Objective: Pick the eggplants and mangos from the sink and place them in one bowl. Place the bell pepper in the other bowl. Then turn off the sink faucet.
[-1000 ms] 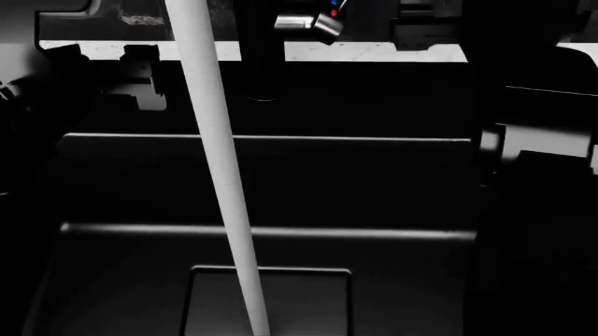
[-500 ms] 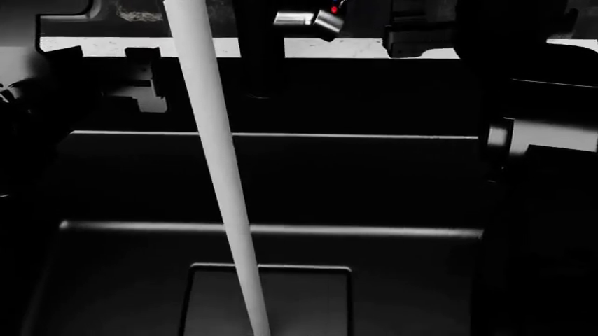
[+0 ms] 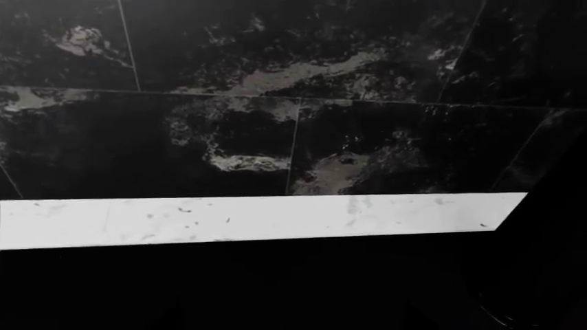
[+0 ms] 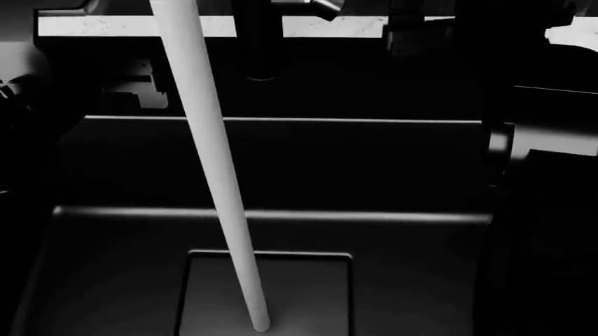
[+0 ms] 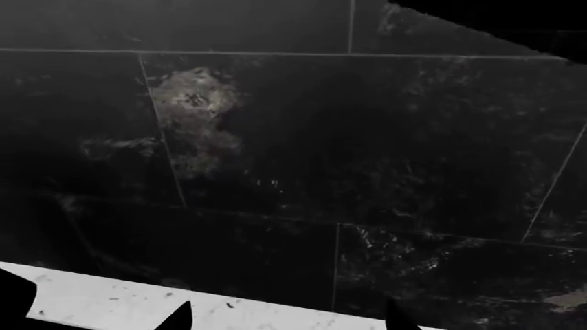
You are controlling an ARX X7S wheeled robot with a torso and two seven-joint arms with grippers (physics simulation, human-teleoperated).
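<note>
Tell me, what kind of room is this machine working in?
Most likely a kitchen: a deep black sink with water stream running into its drain recess, a black faucet behind, and dark marble wall tiles.

The sink (image 4: 393, 168) was black. The water stream (image 4: 210, 154) was white. The counter strip (image 3: 247, 218) was white with tiny specks. The wall tiles (image 3: 303, 103) were black with grey blotches.
</note>
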